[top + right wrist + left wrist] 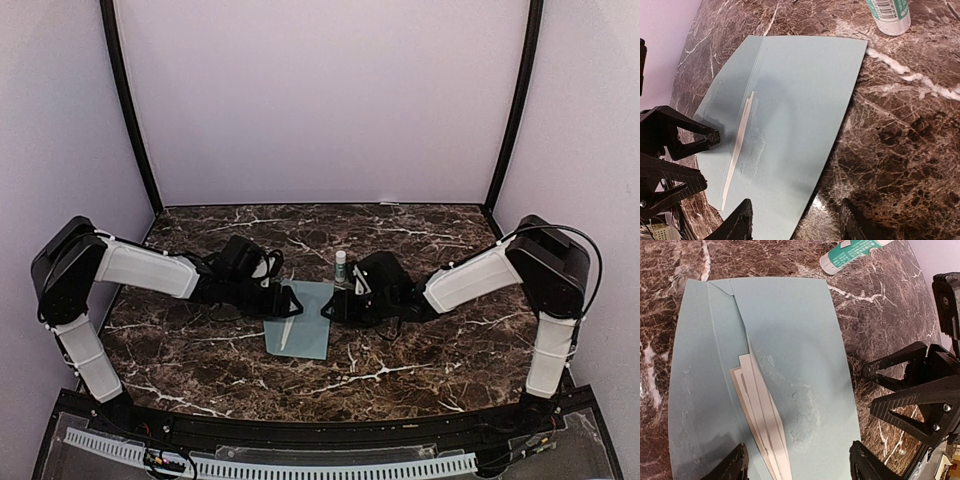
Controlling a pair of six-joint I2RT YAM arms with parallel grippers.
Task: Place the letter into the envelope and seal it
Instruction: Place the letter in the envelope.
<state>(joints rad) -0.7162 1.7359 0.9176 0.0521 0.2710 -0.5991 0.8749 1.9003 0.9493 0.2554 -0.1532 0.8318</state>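
Observation:
The pale blue-grey envelope [300,322] lies flat on the marble table between both grippers. It also shows in the left wrist view [790,330] and the right wrist view [805,100]. The white folded letter [760,410] sticks out partly from under the envelope's big panel; in the right wrist view only its thin edge [738,150] shows. A dull smear marks the panel beside it. My left gripper [298,302] [800,465] is open, low over the envelope's left side. My right gripper [326,308] [795,222] is open over its right edge. Both are empty.
A white-and-green glue stick [340,268] stands just behind the envelope, also in the left wrist view [850,252] and the right wrist view [887,15]. The left gripper's fingertip [710,137] rests at the envelope's side strip. Pale walls enclose the table.

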